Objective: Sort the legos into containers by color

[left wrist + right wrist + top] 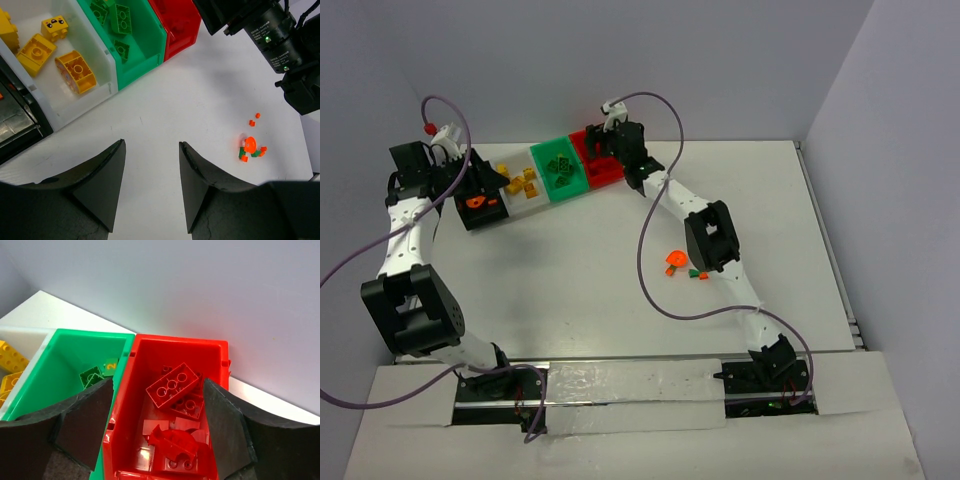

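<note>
Loose orange, green and red legos (678, 265) lie mid-table (570, 290), well apart from the bins. Left gripper (151, 144) hovers near the black bin (478, 220), jaws partly apart, empty. Far row, left to right: black, white bin (60, 117) with yellow bricks (35, 52), green bin (65, 335), red bin (220, 347) with red bricks (172, 385); right gripper (157, 385) hangs over the red bin, jaws wide, holding nothing.

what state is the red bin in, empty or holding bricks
Holding bricks, not empty. The right wrist view looks down into the red bin and shows several red bricks lying on its floor.
</note>
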### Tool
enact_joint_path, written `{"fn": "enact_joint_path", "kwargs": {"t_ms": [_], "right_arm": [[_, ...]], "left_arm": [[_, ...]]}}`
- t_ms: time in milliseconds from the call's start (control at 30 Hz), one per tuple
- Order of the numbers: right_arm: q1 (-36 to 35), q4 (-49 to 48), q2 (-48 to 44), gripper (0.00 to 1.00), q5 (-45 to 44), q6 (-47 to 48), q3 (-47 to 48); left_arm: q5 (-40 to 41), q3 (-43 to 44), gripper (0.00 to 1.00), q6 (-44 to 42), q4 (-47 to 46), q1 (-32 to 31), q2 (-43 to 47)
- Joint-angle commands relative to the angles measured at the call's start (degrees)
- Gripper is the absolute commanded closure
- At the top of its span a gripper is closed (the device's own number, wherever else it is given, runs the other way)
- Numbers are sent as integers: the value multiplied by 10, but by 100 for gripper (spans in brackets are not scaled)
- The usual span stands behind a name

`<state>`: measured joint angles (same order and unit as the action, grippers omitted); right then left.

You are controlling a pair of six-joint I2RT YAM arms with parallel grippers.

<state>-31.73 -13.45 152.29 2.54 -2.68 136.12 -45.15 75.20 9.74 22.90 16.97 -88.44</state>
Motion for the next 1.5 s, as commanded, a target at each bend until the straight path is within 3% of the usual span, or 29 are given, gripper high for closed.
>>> {"fn": "enact_joint_path", "kwargs": {"t_ms": [0, 133, 233, 333, 467, 600, 733, 900, 1467], "right_arm": [[2, -9, -108, 16, 6, 20, -55], [17, 66, -211, 6, 32, 41, -143], [29, 136, -294, 0, 59, 67, -207], [43, 235, -409, 0, 80, 103, -310], [73, 364, -505, 1, 142, 158, -431], [97, 508, -573, 12, 218, 228, -505], [130, 609, -571, 21, 286, 248, -547], [180, 698, -520, 24, 353, 282, -548], [231, 727, -321, 31, 459, 288, -497]], "left_arm": [[-11, 5, 43, -17, -15, -1, 28], [-1, 19, 37, -58, 12, -13, 34], [17, 29, 23, -104, 53, -47, 39], [36, 18, 22, -156, 67, -95, 53], [33, -11, 22, -161, 48, -136, 75], [-15, -3, 23, -162, 70, -145, 65], [-39, -4, 23, -170, 84, -156, 65], [-26, -16, 23, -175, 84, -189, 81], [3, -15, 23, -168, 77, -222, 75]]}}
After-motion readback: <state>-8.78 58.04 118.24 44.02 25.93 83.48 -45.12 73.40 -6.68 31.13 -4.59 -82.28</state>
